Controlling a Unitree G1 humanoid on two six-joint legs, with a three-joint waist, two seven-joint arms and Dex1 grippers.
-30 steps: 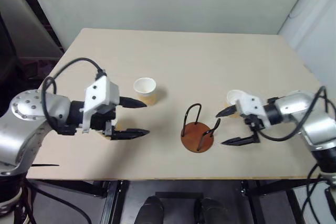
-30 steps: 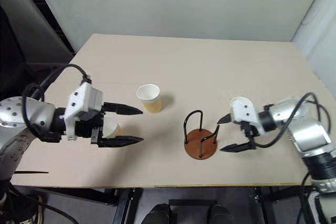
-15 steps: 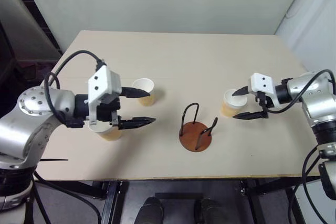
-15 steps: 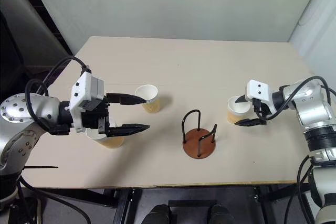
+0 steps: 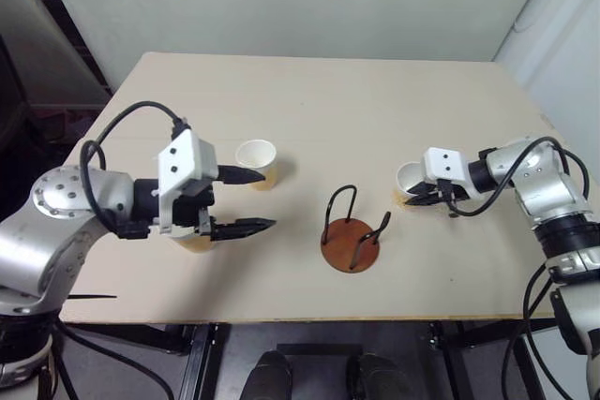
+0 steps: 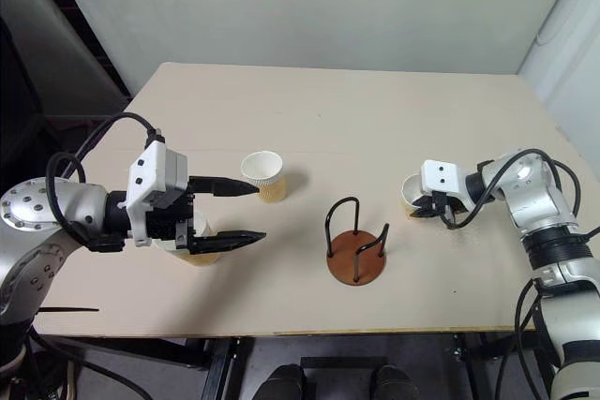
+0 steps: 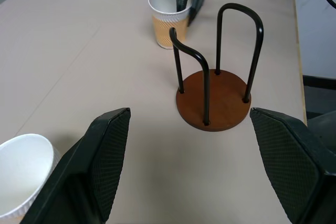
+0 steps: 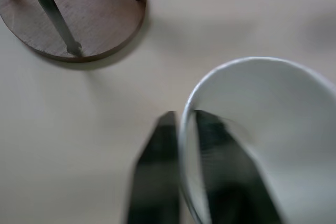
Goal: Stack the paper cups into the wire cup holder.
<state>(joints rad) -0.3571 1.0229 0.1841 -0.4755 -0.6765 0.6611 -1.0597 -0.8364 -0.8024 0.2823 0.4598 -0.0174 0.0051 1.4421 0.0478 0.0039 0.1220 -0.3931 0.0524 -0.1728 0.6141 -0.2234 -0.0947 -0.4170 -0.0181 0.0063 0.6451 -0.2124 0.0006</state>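
Three paper cups stand on the table. One cup (image 5: 257,160) stands just beyond my left gripper's far finger. Another cup (image 6: 187,241) sits half hidden under my left gripper (image 5: 268,200), which hangs open and holds nothing. My right gripper (image 5: 419,196) is shut on the wall of the third cup (image 5: 409,179), one finger inside the rim (image 8: 247,108) and one outside. The wire cup holder (image 5: 351,242) stands empty between the two arms, a round brown base with two black loops (image 7: 239,40).
The tan table (image 5: 328,91) ends at a front edge close to the holder and at a right edge just past my right arm. A pale wall lies behind it, and dark floor and table legs show below the front edge.
My right gripper swung from beside the holder out to the right-hand cup and closed on its rim. The left arm has stayed where it was, open.
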